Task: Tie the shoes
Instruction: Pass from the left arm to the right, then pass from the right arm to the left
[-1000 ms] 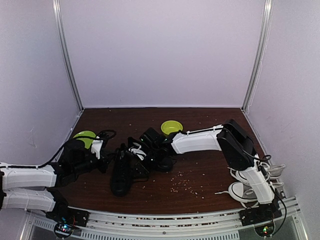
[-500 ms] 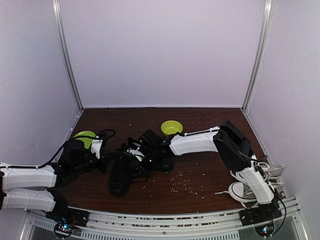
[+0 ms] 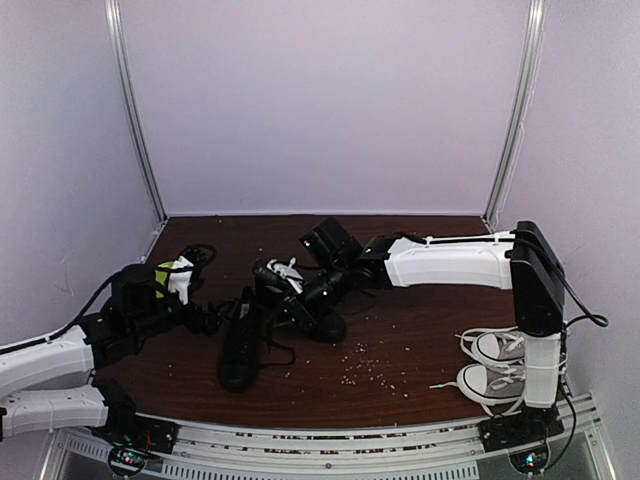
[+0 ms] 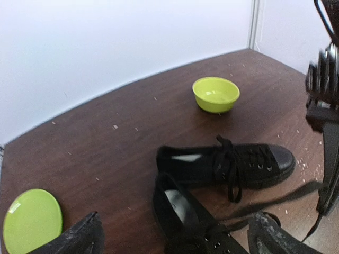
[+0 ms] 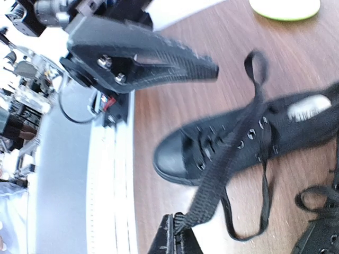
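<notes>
- Two black shoes are pictured on the brown table [image 3: 420, 330], left of centre. One black shoe [image 3: 238, 352] is pointed toe-first at the near edge. The other black shoe [image 3: 330, 325] is laid just beside it to the right, partly covered from above by the right arm [image 3: 445, 265].
- The left gripper [image 4: 176, 227] is shown spread wide over the nearer shoe. Only its two finger ends are caught in the bottom corners of its own camera, with nothing pinched between them. That shoe's toe is cut off by the lower edge.
- The right gripper [image 5: 175, 234] is seen pressed together on a black lace [image 5: 228, 153]. The lace is drawn taut across the shoe toward a loop at its far end. Where the lace is anchored cannot be made out.
- From above, the right gripper's tips are lost against the black shoes and laces.
- A green bowl [image 4: 215, 94] is visible only to the left wrist camera, beyond the shoes. From overhead it is hidden behind the right arm.
- A green plate [image 3: 163, 271] is largely masked by the left arm [image 3: 60, 360].
- A green dish is clipped by the top edge of the right wrist view. Plate or bowl cannot be told.
- A grey-and-white pair of sneakers [image 3: 490, 348] is partly hidden behind the right arm's upright link.
- Pale crumbs [image 3: 372, 366] are scattered between the two pairs.
</notes>
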